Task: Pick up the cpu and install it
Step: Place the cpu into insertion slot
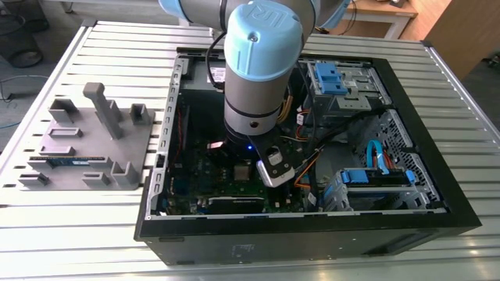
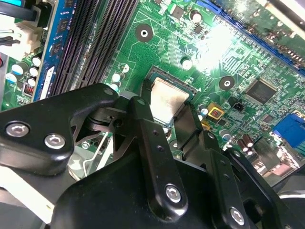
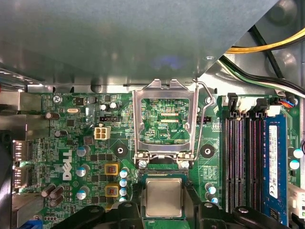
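The cpu (image 3: 163,198), a flat square chip with a silver-grey top, lies level in the motherboard socket just below the raised socket frame (image 3: 164,119). In the second wrist view the cpu (image 2: 167,98) sits between two black fingers (image 2: 143,114). My gripper (image 3: 163,194) straddles the chip, with a finger pressed against each of two opposite sides. In the exterior view the arm (image 1: 254,88) reaches straight down into the open computer case (image 1: 312,234).
Black memory slots (image 3: 240,162) and a blue memory stick (image 3: 273,162) run beside the socket. Yellow and black cables (image 3: 267,47) hang above them. Capacitors and a white connector (image 3: 101,132) stand on the other side. A grey parts fixture (image 1: 86,146) lies at the exterior view's left.
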`<state>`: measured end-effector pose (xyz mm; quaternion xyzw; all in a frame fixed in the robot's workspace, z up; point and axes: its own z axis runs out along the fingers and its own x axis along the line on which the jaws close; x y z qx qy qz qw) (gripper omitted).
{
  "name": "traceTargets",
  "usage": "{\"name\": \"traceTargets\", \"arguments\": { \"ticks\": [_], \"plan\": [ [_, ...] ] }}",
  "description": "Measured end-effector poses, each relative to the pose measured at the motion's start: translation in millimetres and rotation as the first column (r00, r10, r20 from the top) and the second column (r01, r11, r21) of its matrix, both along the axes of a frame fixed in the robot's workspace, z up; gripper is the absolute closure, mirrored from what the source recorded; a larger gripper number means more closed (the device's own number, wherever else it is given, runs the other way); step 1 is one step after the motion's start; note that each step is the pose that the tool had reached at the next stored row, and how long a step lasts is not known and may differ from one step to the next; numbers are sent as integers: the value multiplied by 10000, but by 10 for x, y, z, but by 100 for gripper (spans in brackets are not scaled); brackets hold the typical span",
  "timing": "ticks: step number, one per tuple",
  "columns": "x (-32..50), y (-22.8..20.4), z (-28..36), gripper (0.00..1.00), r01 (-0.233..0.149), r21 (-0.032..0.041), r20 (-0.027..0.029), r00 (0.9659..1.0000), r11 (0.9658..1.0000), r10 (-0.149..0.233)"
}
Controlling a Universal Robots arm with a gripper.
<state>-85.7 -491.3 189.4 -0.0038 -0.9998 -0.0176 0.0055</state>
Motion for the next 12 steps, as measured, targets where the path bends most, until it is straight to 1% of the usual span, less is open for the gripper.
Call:
{"name": "traceTargets", "arguments": {
  "ticks": [4,12],
  "plan": [
    [-1,-1,1,58,1,-3,-3,10000,10000,-1],
    [0,0,-1,58,1,-1,-1,10000,10000,-1]
  ]
}}
